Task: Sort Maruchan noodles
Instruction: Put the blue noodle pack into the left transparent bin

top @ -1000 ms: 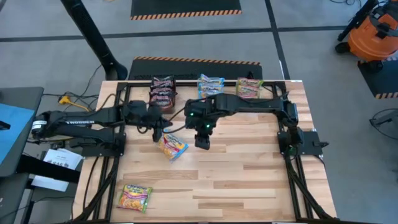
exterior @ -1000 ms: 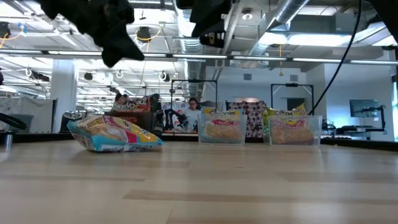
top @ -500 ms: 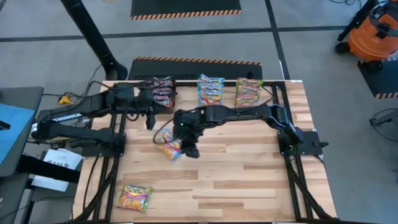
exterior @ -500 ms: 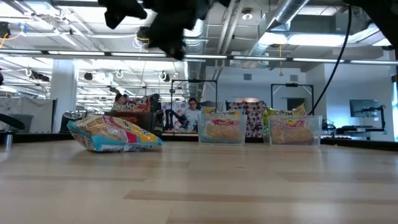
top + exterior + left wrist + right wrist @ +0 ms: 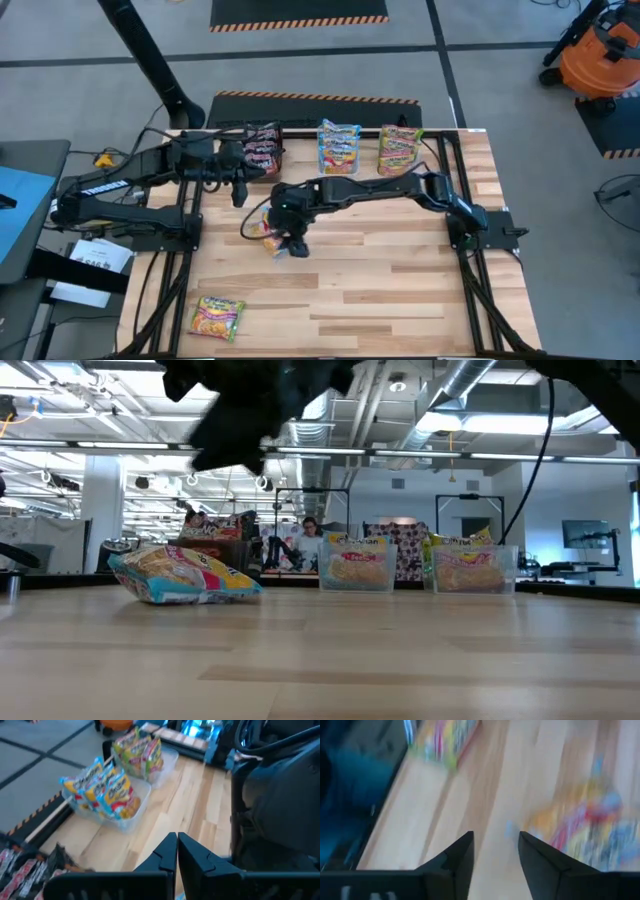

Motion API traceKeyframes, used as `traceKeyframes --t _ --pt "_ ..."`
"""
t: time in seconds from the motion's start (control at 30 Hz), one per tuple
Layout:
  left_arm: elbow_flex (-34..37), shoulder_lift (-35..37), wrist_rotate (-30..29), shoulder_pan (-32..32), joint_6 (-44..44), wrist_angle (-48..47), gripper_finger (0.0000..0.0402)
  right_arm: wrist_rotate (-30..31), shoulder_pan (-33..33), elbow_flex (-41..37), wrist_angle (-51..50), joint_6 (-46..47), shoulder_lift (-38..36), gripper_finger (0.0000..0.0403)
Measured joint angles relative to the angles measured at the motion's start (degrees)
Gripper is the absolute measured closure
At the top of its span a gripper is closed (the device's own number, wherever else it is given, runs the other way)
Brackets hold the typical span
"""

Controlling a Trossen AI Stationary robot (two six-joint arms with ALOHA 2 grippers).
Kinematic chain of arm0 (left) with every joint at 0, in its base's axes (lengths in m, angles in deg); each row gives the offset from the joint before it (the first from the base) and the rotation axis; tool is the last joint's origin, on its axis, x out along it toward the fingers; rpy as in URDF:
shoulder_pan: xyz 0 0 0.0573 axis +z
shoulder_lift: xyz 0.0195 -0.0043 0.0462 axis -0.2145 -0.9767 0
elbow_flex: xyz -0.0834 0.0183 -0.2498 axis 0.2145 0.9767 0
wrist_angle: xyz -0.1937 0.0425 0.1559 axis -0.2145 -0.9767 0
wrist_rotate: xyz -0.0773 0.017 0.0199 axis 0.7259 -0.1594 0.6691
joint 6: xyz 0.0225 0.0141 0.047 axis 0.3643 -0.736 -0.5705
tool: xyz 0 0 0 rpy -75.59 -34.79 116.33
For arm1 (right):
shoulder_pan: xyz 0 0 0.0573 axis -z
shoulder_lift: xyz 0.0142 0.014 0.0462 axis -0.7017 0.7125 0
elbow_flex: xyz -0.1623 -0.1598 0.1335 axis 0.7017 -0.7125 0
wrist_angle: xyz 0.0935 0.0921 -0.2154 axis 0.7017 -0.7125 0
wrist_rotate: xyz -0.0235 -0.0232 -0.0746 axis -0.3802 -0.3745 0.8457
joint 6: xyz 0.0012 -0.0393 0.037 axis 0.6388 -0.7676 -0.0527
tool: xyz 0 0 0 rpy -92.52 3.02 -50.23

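Since the earlier frame our left gripper point(image 5: 238, 192) had drawn back toward the maroon packets point(image 5: 262, 147), fingers pressed together and empty, while our right gripper point(image 5: 290, 243) had swept across over the blue-edged noodle packet point(image 5: 268, 231) lying on the table point(image 5: 400, 280). We judged a pickup close: its fingers point(image 5: 462, 857) stood apart, the packet just ahead of them, arm stretched low.

High view straight down; low view table-level, facing room; both share blue-edged packet point(image 5: 270, 233) point(image 5: 185, 575).
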Motion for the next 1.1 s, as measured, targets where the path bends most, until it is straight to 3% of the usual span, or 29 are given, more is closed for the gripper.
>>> traceKeyframes --t 0.33,0.63,1.1 --pt "0.0 1.03 -5.75 0.35 -0.27 1.65 0.0402 13.38 0.44 -0.14 3.9 -2.51 2.64 0.015" --pt "-0.02 3.97 -6.02 0.96 -1.66 10.93 0.0402 15.96 0.38 0.07 6.6 -2.53 4.83 0.0148" --pt "0.0 4.29 -6.01 0.98 -1.62 6.69 0.0402 18.3 0.36 0.09 8.03 -1.01 10.0 0.0148"
